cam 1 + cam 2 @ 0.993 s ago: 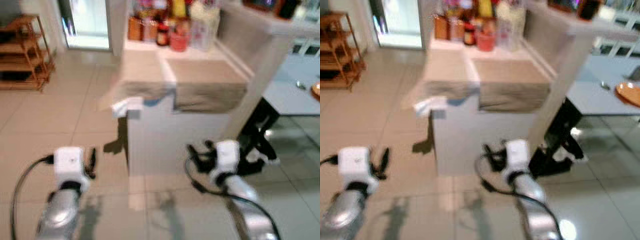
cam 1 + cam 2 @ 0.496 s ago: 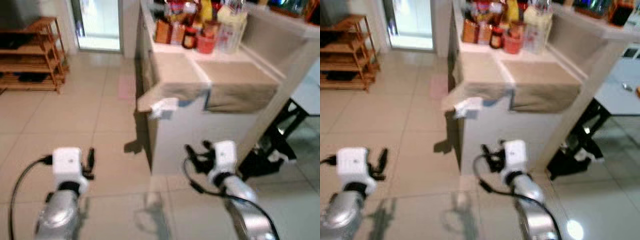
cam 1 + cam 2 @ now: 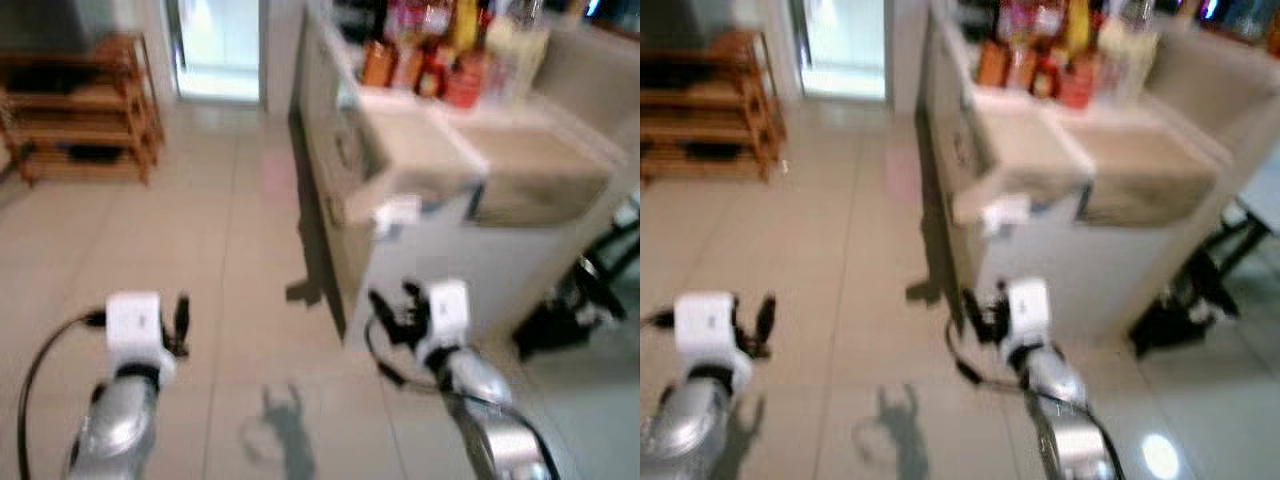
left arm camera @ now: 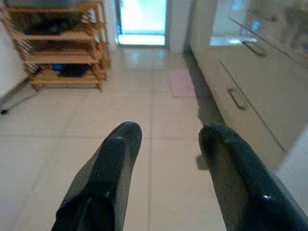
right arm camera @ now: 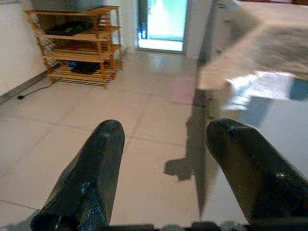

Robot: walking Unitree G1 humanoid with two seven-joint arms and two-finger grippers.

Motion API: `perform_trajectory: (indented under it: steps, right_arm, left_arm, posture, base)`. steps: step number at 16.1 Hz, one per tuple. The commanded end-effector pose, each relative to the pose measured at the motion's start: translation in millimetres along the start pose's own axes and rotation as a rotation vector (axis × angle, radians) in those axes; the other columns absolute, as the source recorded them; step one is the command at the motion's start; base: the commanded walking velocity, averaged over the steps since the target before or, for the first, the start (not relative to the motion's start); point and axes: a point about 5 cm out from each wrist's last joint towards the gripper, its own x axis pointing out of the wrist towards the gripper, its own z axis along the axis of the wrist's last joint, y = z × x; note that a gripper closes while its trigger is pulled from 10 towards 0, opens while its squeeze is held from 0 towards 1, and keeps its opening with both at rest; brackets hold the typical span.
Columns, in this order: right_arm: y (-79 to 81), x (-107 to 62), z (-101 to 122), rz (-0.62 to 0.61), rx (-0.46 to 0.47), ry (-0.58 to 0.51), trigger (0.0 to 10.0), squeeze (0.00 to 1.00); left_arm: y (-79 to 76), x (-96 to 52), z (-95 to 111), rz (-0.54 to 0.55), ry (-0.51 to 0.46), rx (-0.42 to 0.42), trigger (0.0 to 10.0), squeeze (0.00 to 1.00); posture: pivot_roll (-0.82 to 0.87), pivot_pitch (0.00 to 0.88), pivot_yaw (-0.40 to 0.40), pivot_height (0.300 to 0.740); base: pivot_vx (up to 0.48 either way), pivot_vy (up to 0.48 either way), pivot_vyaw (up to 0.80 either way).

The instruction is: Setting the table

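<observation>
both grippers empty above the tiled floor, desk ahead to the right

the head views are blurred. the left gripper (image 3: pixel 181 318) hangs low over the pale tiled floor (image 3: pixel 150 240), its two black fingers (image 4: pixel 113 159) spread apart with nothing between them; in its wrist view they frame bare tiles, a small pink mat (image 4: pixel 182 83) and the fronts of pale cabinets with long handles (image 4: pixel 250 91).

the right gripper (image 3: pixel 398 308) is held just in front of the white desk (image 3: pixel 440 260), near its lower corner. its fingers (image 5: pixel 96 163) are likewise spread and hold nothing; between them its wrist view shows floor tiles and the desk's shadow.

on top of the desk lie two beige placemats (image 3: pixel 470 170) side by side, their near edges drooping over the front rim. behind them, at the back of the desk, stands a crowd of bottles and jars (image 3: pixel 430 60) in orange, red and yellow; the blur leaves their labels unreadable. a crumpled white cloth or paper (image 3: pixel 395 210) sticks out at the desk's near left corner, under the edge of the left placemat.

a wooden shelf rack (image 3: pixel 80 120) stands against the far wall on the left, with dark things on its tiers. beside it a bright doorway (image 3: pixel 220 50) opens onto daylight. to the right of the desk, dark legs of some furniture (image 3: pixel 575 300) stand on the glossy floor.
</observation>
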Motion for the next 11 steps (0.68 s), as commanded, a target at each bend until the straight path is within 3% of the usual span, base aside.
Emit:
perform_trajectory:
  steps: [1,2,11]
  right_arm:
    - [-13.7,-3.8,-2.3,-0.045,-0.029,0.021,10.0,0.0]
    - [-13.8,-3.2,-3.2,-0.046,-0.028,0.026,10.0,0.0]
    - [-12.3,-0.9,-3.6,-0.093,-0.076,0.057,10.0,0.0]
  left_arm:
    - [-7.7,0.6,0.1,-0.018,0.0,-0.001,10.0,0.0]
    - [-7.9,0.5,0.3,-0.016,-0.003,-0.011,10.0,0.0]
    - [-6.7,1.6,1.7,-0.001,-0.018,0.018,10.0,0.0]
  posture:
    - [0.05,0.0,-0.075,0.74]
    - [0.05,0.0,-0.075,0.74]
    - [0.05,0.0,-0.074,0.74]
  base:
    - [0.0,0.48,0.0]
    - [0.0,0.48,0.0]
    - [0.0,0.0,0.0]
